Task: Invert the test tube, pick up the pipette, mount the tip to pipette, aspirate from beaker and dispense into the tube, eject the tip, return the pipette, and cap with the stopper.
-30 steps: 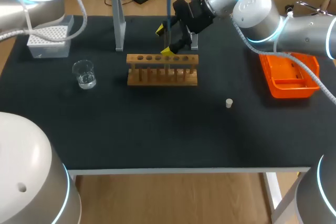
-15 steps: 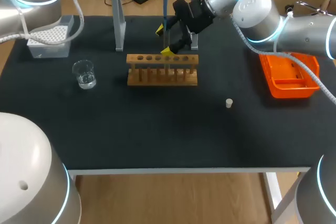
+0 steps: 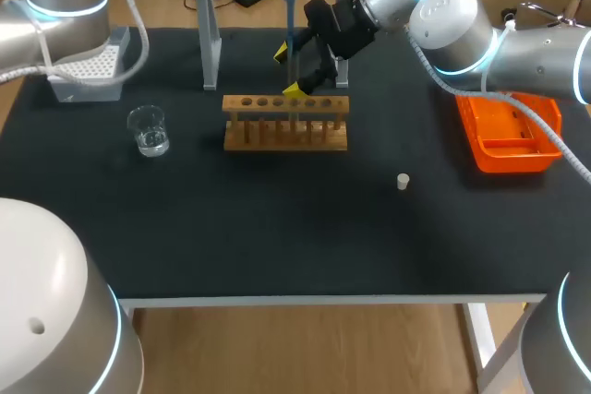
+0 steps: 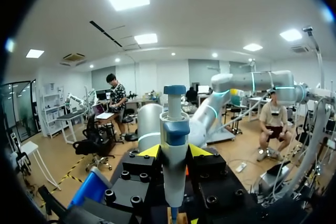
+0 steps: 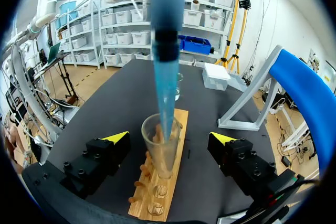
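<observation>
Blue and translucent, the pipette tip (image 5: pixel 167 111) reaches down into the mouth of the glass test tube (image 5: pixel 159 156). The tube stands upright in the wooden rack (image 3: pixel 286 123), at the upper middle of the head view. My left jaws are closed on the pipette (image 4: pixel 175 169) from both sides and hold it vertical above the rack. My right jaws stand wide apart on either side of the tube, with clear gaps, gripping nothing.

I judge this to be the dispense. To do it well, I should hold the pipette plumb with the tip centred in the mouth. The tip should sit deep enough that nothing lands on the rim, but it must not press on the glass and tilt the tube in its hole. The liquid should go out slowly. When I lift, the path should be straight up, so the tip does not drag the tube out with it. I cannot tell whether liquid has reached the tube.

The stopper (image 3: pixel 403 181) lies alone on the desk (image 3: pixel 277 228) at centre right, and the beaker (image 3: pixel 148 129) stands at the left.
</observation>
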